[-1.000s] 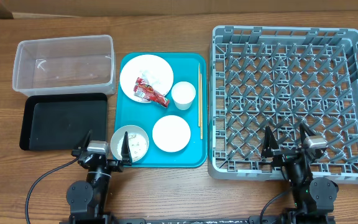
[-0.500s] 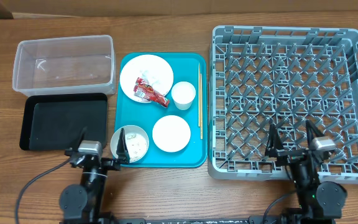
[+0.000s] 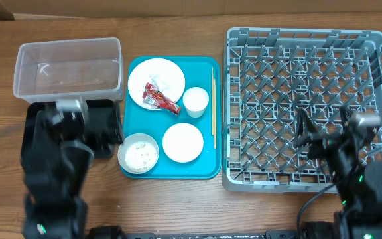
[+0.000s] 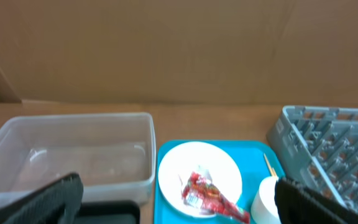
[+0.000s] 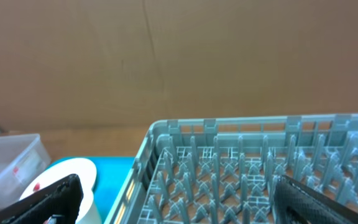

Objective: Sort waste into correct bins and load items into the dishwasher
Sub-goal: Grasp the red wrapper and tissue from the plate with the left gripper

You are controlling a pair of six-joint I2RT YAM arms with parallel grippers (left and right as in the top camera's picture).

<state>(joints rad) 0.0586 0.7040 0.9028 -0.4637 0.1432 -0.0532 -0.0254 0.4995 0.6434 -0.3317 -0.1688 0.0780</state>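
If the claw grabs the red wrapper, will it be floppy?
Probably floppy: the red wrapper looks crinkled and thin. Likely very light, so it may slide on the smooth plate when nudged.

Black arms [image 3: 55,166], grey caps [image 3: 69,106] (green lights [image 3: 360,178]), dark pincer fingers [image 4: 48,202]

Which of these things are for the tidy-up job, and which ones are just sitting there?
For the job: red wrapper, plate, bowl with crumbs, other bowl, cup, chopsticks, clear tub, black tray, grey dish rack.

Just there: teal tray, wooden table, cardboard wall.
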